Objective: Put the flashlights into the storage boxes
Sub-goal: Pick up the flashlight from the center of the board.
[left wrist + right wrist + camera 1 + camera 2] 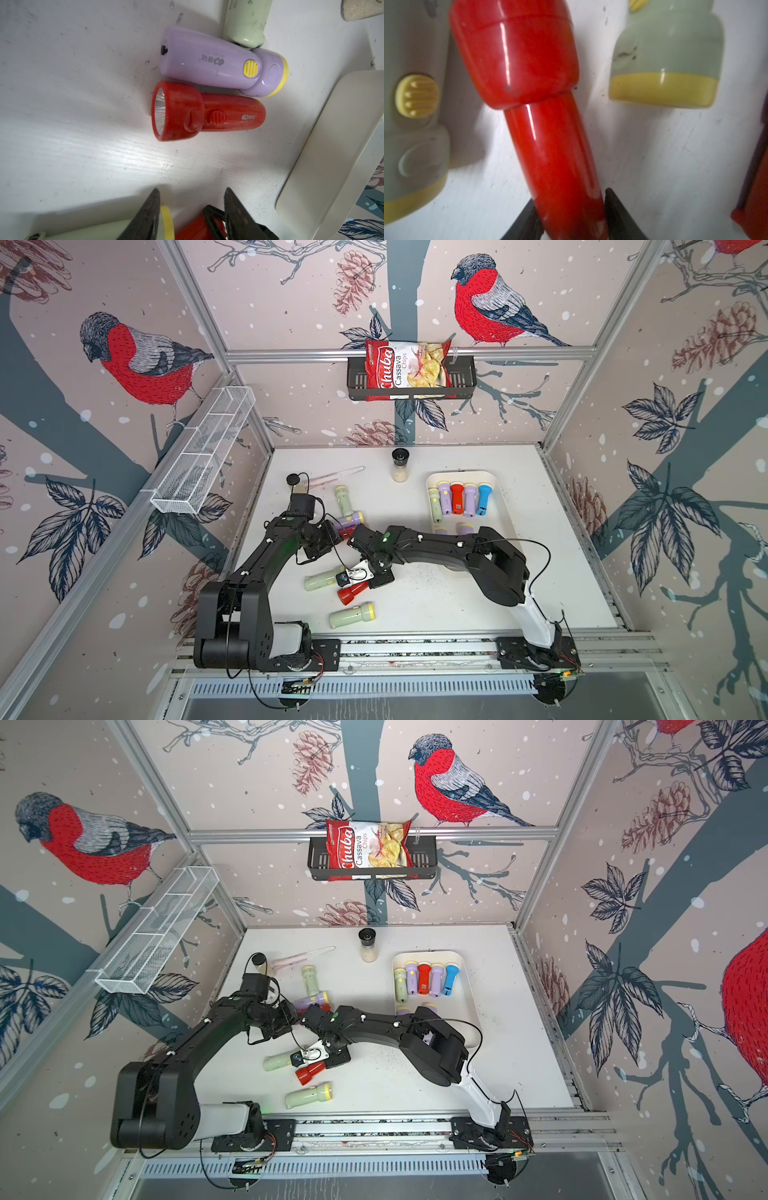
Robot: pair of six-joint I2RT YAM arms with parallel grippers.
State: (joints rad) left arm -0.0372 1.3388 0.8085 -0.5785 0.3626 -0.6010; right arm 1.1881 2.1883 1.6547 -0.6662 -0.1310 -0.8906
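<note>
One red flashlight [542, 124], likely light, stiff and slippery, has its slim handle between the still-open fingers of my right end effector [569, 199]; my left end effector [192, 190] hangs spread.

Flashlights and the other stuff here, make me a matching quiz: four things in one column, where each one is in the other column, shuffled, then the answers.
Things
1. blue flashlight
2. chip bag
3. red flashlight centred in the right wrist view
4. white wire basket

Places
A. between the fingers of the right gripper
B. hung on a side wall
C. in the black basket on the back wall
D. in the cream tray

Pairs: 1-D, 2-C, 3-A, 4-B
</note>
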